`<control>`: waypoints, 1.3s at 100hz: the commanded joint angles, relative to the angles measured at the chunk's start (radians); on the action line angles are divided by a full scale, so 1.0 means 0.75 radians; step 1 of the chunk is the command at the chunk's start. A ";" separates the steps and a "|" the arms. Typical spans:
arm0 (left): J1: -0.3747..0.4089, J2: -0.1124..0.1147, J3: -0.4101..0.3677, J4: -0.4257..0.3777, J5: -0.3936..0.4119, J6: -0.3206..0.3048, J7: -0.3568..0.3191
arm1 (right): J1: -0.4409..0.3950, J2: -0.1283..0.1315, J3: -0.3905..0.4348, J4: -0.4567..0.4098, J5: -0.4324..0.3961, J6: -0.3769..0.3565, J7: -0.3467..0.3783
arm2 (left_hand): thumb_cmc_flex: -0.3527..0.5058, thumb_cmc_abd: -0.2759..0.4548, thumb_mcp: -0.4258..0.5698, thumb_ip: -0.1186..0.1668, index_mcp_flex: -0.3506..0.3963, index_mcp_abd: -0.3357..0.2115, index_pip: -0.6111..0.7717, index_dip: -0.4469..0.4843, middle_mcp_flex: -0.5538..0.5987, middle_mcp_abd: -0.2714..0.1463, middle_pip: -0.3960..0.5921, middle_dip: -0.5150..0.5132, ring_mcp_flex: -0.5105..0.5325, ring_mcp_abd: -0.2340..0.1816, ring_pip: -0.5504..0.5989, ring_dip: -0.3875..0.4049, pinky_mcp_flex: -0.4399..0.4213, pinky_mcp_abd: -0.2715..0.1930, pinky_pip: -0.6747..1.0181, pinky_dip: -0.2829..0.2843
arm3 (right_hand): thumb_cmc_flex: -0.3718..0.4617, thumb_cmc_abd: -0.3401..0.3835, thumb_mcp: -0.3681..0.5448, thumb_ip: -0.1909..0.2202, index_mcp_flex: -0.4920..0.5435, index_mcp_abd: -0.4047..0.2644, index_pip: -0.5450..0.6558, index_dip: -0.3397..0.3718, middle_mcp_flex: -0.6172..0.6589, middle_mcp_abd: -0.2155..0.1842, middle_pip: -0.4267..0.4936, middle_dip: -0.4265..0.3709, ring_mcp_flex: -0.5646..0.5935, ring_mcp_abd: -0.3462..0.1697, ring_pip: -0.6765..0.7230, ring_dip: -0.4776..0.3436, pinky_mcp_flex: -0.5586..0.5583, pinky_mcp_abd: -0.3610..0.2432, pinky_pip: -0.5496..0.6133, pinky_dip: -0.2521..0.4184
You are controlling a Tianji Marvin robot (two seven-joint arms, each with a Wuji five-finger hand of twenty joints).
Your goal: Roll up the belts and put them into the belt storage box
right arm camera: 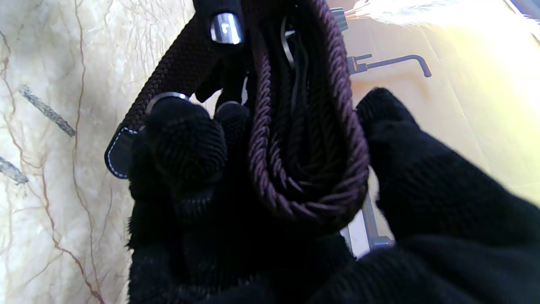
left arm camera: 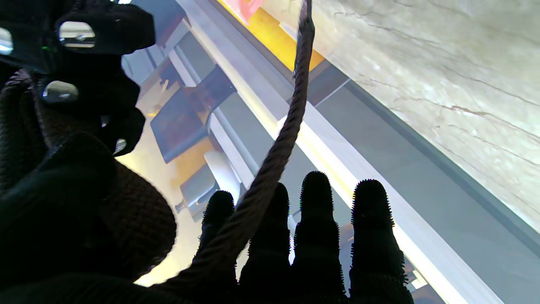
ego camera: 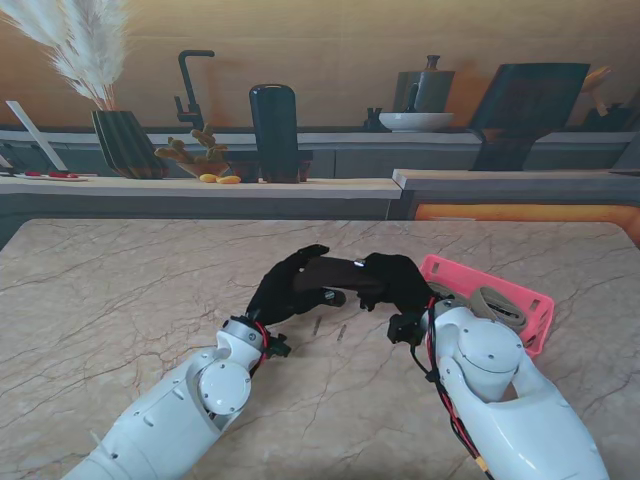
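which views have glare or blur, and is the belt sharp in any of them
Stand view: even light, belt dark and low in detail between the two gloves. Left wrist view: bright glare behind the silhouetted fingers, braid readable. Right wrist view: background blown out, belt coil sharp, nearest glove soft.

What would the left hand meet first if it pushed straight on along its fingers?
Probably the right hand. In the stand view the left hand points right, across the dark braided belt the right hand holds, and the gloves nearly touch. Depth between them is unclear.
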 commanded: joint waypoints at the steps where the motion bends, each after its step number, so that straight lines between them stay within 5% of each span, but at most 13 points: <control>1: -0.001 -0.010 0.003 0.017 -0.012 0.006 -0.004 | -0.015 -0.006 0.006 -0.030 0.010 -0.018 -0.002 | -0.045 -0.045 0.034 -0.042 -0.034 -0.051 -0.047 -0.014 -0.042 -0.026 -0.028 -0.012 -0.042 -0.048 -0.021 -0.011 -0.022 -0.052 -0.026 -0.017 | 0.179 0.057 0.169 0.031 0.059 -0.324 0.183 0.066 0.004 -0.012 0.037 0.018 0.010 -0.112 0.017 0.026 0.032 -0.101 0.011 0.041; 38: -0.009 -0.040 0.048 0.039 -0.115 -0.055 -0.036 | 0.015 -0.017 -0.023 0.009 0.116 0.013 0.029 | -0.215 -0.092 0.178 -0.106 -0.111 -0.081 -0.071 -0.058 -0.120 -0.041 -0.060 -0.055 -0.105 -0.068 -0.077 -0.074 -0.034 -0.117 -0.103 -0.083 | 0.178 0.066 0.156 0.033 0.055 -0.334 0.185 0.071 0.007 -0.017 0.031 0.024 0.014 -0.120 0.012 0.031 0.041 -0.106 -0.003 0.060; 48: 0.000 -0.048 0.053 0.026 -0.161 -0.077 -0.056 | 0.050 -0.023 -0.051 0.052 0.151 0.047 0.054 | -0.257 -0.124 0.247 -0.127 -0.110 -0.108 -0.242 -0.184 -0.166 -0.044 -0.068 -0.084 -0.138 -0.075 -0.099 -0.118 -0.043 -0.150 -0.130 -0.137 | 0.179 0.067 0.155 0.033 0.054 -0.334 0.185 0.071 0.006 -0.015 0.030 0.025 0.013 -0.119 0.012 0.032 0.040 -0.105 -0.005 0.063; 66: 0.014 -0.042 0.050 0.002 -0.176 -0.115 -0.079 | 0.101 -0.034 -0.087 0.118 0.196 0.087 0.078 | -0.290 -0.178 0.325 -0.145 -0.119 -0.151 -0.344 -0.201 -0.194 -0.046 -0.072 -0.101 -0.157 -0.077 -0.106 -0.141 -0.053 -0.163 -0.144 -0.176 | 0.176 0.071 0.151 0.033 0.053 -0.333 0.185 0.070 0.005 -0.012 0.033 0.028 0.012 -0.118 0.014 0.035 0.036 -0.103 -0.007 0.071; 117: 0.056 -0.051 0.055 -0.064 -0.275 -0.140 -0.114 | 0.220 -0.065 -0.227 0.271 0.220 0.126 0.113 | -0.303 -0.137 0.311 -0.152 -0.115 -0.138 -0.368 -0.175 -0.181 -0.040 -0.062 -0.097 -0.155 -0.074 -0.100 -0.139 -0.062 -0.137 -0.152 -0.180 | 0.172 0.085 0.119 0.035 0.048 -0.393 0.186 0.079 0.003 -0.003 0.040 0.035 0.005 -0.114 0.032 0.047 0.030 -0.101 -0.004 0.093; 130: 0.089 -0.063 0.039 -0.113 -0.337 -0.105 -0.094 | 0.246 -0.076 -0.257 0.308 0.210 0.135 0.103 | -0.157 -0.027 0.117 -0.102 -0.116 -0.110 -0.261 -0.076 -0.128 -0.050 -0.030 -0.078 -0.117 -0.078 -0.073 -0.121 -0.051 -0.113 -0.111 -0.145 | 0.158 0.095 0.086 0.032 0.049 -0.441 0.178 0.074 0.015 -0.007 0.033 0.027 0.013 -0.115 0.026 0.039 0.034 -0.099 0.000 0.095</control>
